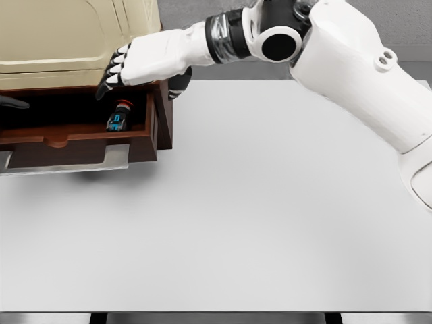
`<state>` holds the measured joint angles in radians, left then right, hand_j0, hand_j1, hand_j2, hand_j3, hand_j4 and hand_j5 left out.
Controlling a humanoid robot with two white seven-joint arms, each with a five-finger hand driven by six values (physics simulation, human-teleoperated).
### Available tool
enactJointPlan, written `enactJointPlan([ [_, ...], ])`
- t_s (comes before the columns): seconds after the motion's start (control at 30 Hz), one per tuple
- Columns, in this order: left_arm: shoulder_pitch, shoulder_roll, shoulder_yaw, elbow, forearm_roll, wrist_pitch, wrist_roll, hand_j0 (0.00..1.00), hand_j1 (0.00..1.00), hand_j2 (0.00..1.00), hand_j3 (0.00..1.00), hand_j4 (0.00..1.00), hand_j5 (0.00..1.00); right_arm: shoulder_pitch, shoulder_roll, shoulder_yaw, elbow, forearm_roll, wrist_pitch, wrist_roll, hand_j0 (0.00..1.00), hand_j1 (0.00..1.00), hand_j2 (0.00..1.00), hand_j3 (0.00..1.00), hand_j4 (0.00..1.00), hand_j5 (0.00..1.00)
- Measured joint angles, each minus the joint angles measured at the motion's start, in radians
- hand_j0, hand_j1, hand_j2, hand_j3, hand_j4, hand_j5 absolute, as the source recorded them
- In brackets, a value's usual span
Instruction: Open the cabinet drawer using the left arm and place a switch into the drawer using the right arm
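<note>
A beige cabinet (67, 34) stands at the back left, and its brown drawer (81, 138) is pulled out toward me. Inside the drawer lies the switch (118, 118), a small dark block with blue markings and a red button on top. My right hand (125, 67) reaches across from the right and hovers just above the drawer's right end, over the switch. Its fingers (111, 74) are spread and hold nothing. At the left edge, a dark fingertip of a hand (13, 102) shows inside the drawer opening; the rest of it is out of view.
The white table (270, 216) stretches wide in front of and to the right of the cabinet. A grey handle plate (67, 162) juts out under the drawer front. My right upper arm (364, 74) fills the upper right.
</note>
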<state>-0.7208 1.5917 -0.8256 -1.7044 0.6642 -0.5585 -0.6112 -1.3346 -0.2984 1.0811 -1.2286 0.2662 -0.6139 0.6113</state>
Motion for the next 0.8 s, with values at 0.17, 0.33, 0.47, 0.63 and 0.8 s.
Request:
enactJointPlan([
  [0.17,-0.032,-0.066,0.026,-0.044,-0.011,-0.035,0.000,1.00,1.00,1.00,1.00,1.00,1.00,0.267,-0.449,-0.080,-0.224,-0.013,0.003,0.000,1.00,1.00,1.00,1.00,1.00,1.00],
  [0.33,-0.052,-0.172,0.048,-0.056,-0.011,-0.051,0.000,1.00,1.00,1.00,1.00,1.00,1.00,0.446,-0.626,-0.251,-0.275,-0.013,-0.001,0.000,1.00,1.00,1.00,1.00,1.00,1.00],
  [0.47,-0.055,-0.265,0.052,-0.058,-0.012,-0.054,0.000,1.00,1.00,1.00,1.00,1.00,1.00,0.448,-0.698,-0.294,-0.281,-0.017,0.000,0.000,1.00,1.00,1.00,1.00,1.00,1.00],
  [0.63,-0.066,-0.344,0.053,-0.058,-0.013,-0.055,0.000,1.00,1.00,1.00,1.00,1.00,1.00,0.456,-0.731,-0.303,-0.282,-0.019,0.000,0.000,1.00,1.00,1.00,1.00,1.00,1.00],
  [0.8,-0.065,-0.373,0.051,-0.058,-0.016,-0.055,0.000,1.00,1.00,1.00,1.00,1.00,1.00,0.456,-0.739,-0.300,-0.282,-0.019,0.000,0.000,1.00,1.00,1.00,1.00,1.00,1.00],
])
